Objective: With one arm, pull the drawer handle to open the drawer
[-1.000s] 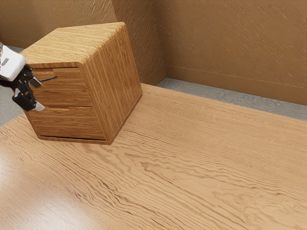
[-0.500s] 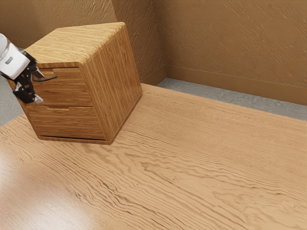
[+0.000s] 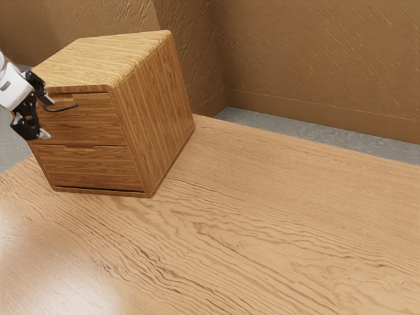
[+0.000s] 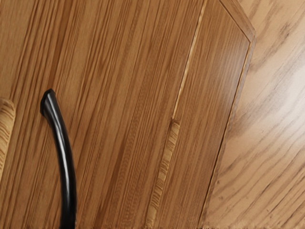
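From the side, the wooden cabinet (image 3: 111, 98) stands on the bench (image 3: 262, 230) at the exterior view's left. The claw (image 3: 42, 117), fingers apart, hangs at the top drawer (image 3: 88, 125), beside its black handle (image 3: 62, 108). At the wrist, the handle curves dark across the drawer's striped front.

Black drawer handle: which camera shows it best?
The wrist view: the black handle curves large and close on the upper drawer front. The exterior view shows it as a thin dark sliver beside the gripper.
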Robot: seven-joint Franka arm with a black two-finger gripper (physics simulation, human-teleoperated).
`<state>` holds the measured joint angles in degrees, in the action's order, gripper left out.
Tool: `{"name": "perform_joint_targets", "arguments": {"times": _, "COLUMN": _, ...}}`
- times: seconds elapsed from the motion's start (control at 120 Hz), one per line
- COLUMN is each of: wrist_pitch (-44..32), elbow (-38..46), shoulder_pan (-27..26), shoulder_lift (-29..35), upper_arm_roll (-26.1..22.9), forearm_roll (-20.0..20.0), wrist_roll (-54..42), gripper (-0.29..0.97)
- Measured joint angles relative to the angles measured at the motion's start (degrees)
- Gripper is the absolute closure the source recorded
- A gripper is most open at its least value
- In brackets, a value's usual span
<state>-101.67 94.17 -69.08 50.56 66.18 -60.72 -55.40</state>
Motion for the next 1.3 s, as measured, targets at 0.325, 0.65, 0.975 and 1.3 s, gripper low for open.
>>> {"name": "perform_joint_targets", "arguments": {"times": 0.325, "wrist_pitch": -3.1, "elbow": 1.2, "shoulder_pan": 0.0, "shoulder_lift": 0.7, "upper_arm_roll": 1.8, "forearm_roll": 0.5, "wrist_roll": -2.3, "gripper": 0.00}}
{"name": "perform_joint_targets", "arguments": {"times": 0.65, "wrist_pitch": -6.1, "elbow": 2.8, "shoulder_pan": 0.3, "shoulder_lift": 1.6, "upper_arm_roll": 2.5, "forearm_roll": 0.9, "wrist_roll": -4.0, "gripper": 0.00}}
{"name": "perform_joint_targets", "arguments": {"times": 0.975, "wrist_pitch": -6.9, "elbow": 3.5, "shoulder_pan": 0.4, "shoulder_lift": 2.0, "upper_arm_roll": 3.1, "forearm_roll": 1.2, "wrist_roll": -5.0, "gripper": 0.00}}
{"name": "perform_joint_targets", "arguments": {"times": 1.3, "wrist_pitch": -7.2, "elbow": 6.4, "shoulder_pan": 4.8, "shoulder_lift": 1.4, "upper_arm_roll": 1.8, "forearm_roll": 2.7, "wrist_roll": -5.7, "gripper": 0.02}}
